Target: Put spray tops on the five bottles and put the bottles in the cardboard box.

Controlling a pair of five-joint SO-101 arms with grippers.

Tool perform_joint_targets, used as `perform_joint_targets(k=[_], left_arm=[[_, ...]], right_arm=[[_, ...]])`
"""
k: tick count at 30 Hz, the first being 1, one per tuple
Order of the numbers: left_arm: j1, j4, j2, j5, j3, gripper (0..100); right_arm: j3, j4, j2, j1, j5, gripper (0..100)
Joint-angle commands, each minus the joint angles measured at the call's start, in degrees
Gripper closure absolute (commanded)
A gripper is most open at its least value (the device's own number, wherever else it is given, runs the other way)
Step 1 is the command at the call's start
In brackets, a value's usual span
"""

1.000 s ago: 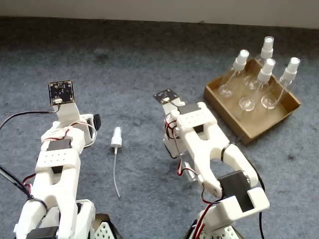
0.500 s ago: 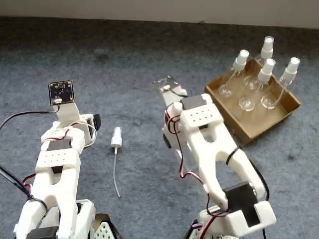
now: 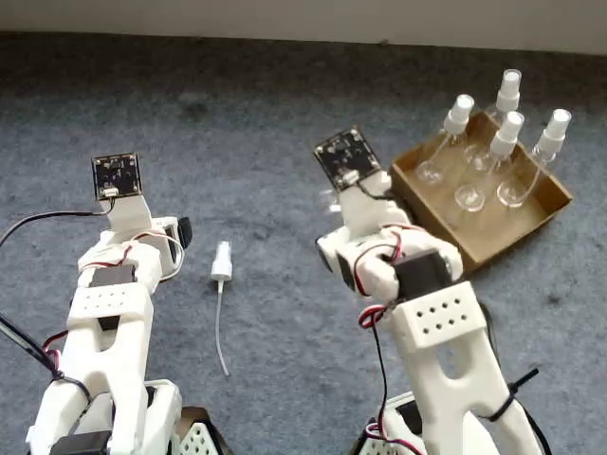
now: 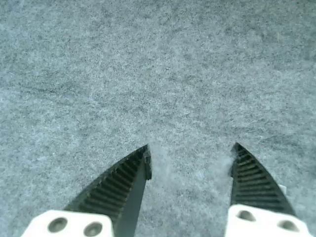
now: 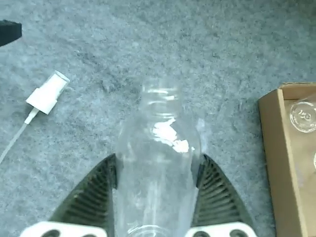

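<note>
Right now the right gripper [image 5: 158, 159] is clamped on a clear plastic bottle [image 5: 157, 148], with 1 ribbed black finger pressed against each side of the body. The bottle's threaded neck is bare and open, and it points away from the gripper over the grey carpet [image 3: 237, 123]. In the high view the right arm [image 3: 417, 284] stands just beside the near-left corner of the shallow brown cardboard box [image 3: 417, 204], its wrist camera board raised over the carpet. From the right wrist view the box wall [image 5: 270, 148] sits off to one side of the held bottle, apart from it.

Inside the box 4 clear bottles with white spray tops stand close together in 2 loose rows: 1 at the rear left [image 3: 446, 142], 1 at the rear [image 3: 503, 100], 1 in the middle [image 3: 488, 161] and 1 at the right [image 3: 541, 152].

A loose white spray top with a long thin dip tube [image 3: 221, 261] lies flat on the carpet between the 2 arms, its head toward the far side and its tube trailing back toward the arm bases. The right wrist view also shows it [image 5: 48, 93], well apart from the held bottle.

The left gripper [image 4: 191, 148] hangs over bare carpet with its fingers spread apart and nothing between them.
</note>
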Motion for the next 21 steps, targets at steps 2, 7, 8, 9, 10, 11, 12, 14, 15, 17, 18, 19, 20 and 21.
perform_joint_targets(k=[2,7,8,9,10,11,12,14,15,17,18,19,20,21], left_arm=[[1.3,-1.1,-1.7,-0.6,-0.7,76],[4.4,-1.1,-1.7,-6.9,-0.5,76],[4.9,-1.1,-1.7,-7.2,-0.4,76],[4.9,-1.1,-1.7,-7.2,-0.4,76],[4.9,-1.1,-1.7,-7.3,-0.4,76],[4.8,-1.1,-1.7,-7.3,-0.4,76],[4.8,-1.1,-1.7,-7.3,-0.5,76],[4.9,-0.1,-1.7,-7.4,-0.7,76],[4.9,0.5,-1.7,-7.4,-0.9,76],[5.0,0.9,-1.7,-7.4,-1.1,76],[5.0,1.4,-1.7,-7.5,-1.7,76],[5.0,2.7,-1.7,-7.6,-2.5,76],[5.0,4.8,-1.7,-8.8,-3.6,76],[5.3,7.4,-1.7,-10.5,-5.1,76]], right_arm=[[14.5,-16.7,-10.3,-0.1,0.3,98.9],[26.4,-27.4,-19.6,-0.1,0.3,99.0],[28.1,-28.6,-20.9,-0.1,0.3,99.0],[29.4,-29.7,-22.0,-0.1,0.3,99.0],[30.6,-30.7,-23.0,-0.1,0.2,99.0],[31.9,-31.9,-23.9,-0.1,0.1,99.0],[32.9,-33.5,-24.7,-0.1,-0.5,99.0],[35.4,-37.1,-25.6,0.0,-4.2,99.0],[36.8,-39.1,-26.0,0.0,-6.0,99.0],[39.3,-42.9,-26.5,-0.2,-8.1,99.0],[40.3,-44.6,-26.4,-0.2,-8.5,99.0],[41.2,-46.1,-26.3,-0.3,-8.6,99.0],[42.2,-47.5,-26.3,-0.3,-8.6,99.0],[42.9,-49.0,-26.5,-0.3,-8.6,99.0]])
